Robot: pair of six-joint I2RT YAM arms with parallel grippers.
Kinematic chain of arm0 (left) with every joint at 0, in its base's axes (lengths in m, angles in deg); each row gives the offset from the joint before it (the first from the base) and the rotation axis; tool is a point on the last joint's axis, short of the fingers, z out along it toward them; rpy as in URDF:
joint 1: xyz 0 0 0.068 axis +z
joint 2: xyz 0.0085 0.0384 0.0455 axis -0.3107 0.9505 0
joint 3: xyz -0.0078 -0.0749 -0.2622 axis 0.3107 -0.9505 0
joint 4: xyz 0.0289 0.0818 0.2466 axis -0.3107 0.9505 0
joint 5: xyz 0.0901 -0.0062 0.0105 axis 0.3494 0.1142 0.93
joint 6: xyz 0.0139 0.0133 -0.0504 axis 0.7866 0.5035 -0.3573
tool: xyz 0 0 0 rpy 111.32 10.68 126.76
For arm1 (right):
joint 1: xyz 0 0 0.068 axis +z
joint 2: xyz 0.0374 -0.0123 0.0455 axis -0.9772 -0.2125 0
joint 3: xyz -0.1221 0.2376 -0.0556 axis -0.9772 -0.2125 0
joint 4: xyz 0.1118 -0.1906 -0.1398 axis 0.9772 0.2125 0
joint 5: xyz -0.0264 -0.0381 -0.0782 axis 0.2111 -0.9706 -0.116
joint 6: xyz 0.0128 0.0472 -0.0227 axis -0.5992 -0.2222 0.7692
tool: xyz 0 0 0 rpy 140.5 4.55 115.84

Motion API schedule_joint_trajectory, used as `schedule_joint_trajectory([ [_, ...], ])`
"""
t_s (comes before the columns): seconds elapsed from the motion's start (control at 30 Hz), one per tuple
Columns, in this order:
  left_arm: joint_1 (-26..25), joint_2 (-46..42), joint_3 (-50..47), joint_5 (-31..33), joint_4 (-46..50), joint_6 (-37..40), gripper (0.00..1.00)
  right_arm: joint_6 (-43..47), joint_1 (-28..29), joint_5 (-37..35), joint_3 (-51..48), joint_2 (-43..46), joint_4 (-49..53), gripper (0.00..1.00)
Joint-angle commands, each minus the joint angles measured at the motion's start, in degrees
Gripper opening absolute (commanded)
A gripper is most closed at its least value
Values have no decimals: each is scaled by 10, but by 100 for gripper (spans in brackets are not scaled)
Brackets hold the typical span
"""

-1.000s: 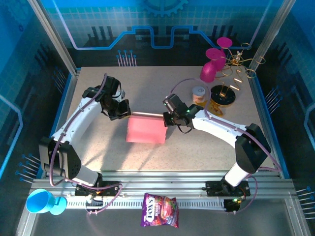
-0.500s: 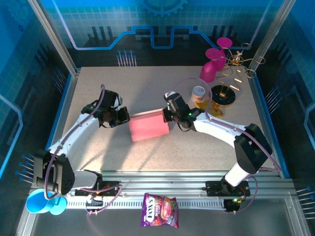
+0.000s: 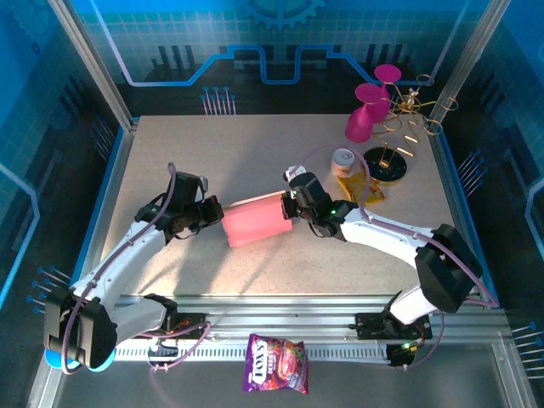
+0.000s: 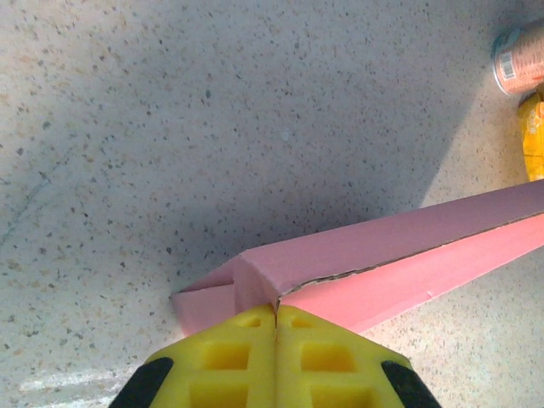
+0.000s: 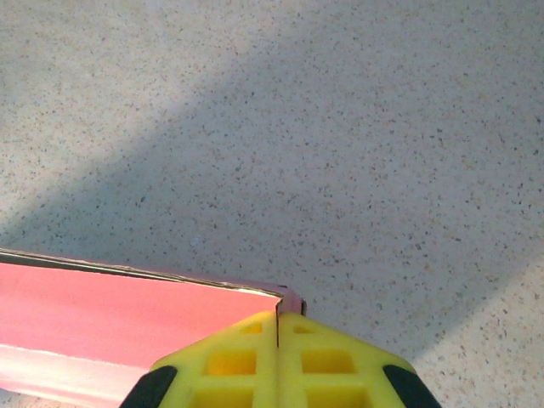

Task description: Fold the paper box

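Observation:
The pink paper box (image 3: 255, 219) is held between both arms over the middle of the table, hanging as a slightly tilted rectangle. My left gripper (image 3: 212, 212) is shut on its left end; in the left wrist view the yellow jaws (image 4: 277, 310) pinch the folded corner of the paper box (image 4: 382, 255), a small flap sticking out to the left. My right gripper (image 3: 291, 206) is shut on the right end; in the right wrist view its jaws (image 5: 278, 317) clamp the top corner of the paper box (image 5: 119, 319).
Two magenta cups (image 3: 367, 110), a small can (image 3: 343, 161), a yellow packet (image 3: 365, 185), a black round stand (image 3: 387, 163) and gold wire pieces (image 3: 421, 110) crowd the back right. A purple snack bag (image 3: 275, 364) lies beyond the front rail.
The left gripper moved slightly toward the near side and down with the box, the right one slightly toward the far side and up. The box hangs much as before, slightly tilted.

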Motion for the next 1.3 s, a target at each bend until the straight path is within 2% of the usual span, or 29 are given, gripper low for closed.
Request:
schedule_joint_trajectory([
  [0.0,-13,10,45,-15,-52,8,0,22,17,37,19,-7,-71,0],
  [0.13,-13,23,47,-13,-62,8,0,37,13,48,13,-23,-115,0],
  [0.33,-14,-3,5,-13,-78,-10,0,37,10,49,-22,-20,-165,0],
  [0.7,-14,0,36,-29,15,-28,0,25,10,42,-33,-22,-141,0],
  [0.87,-15,-5,28,-27,22,-26,0,21,13,35,-36,-25,-134,0],
  [1.27,-12,12,75,-15,118,36,0,20,13,10,-15,-30,-80,0],
])
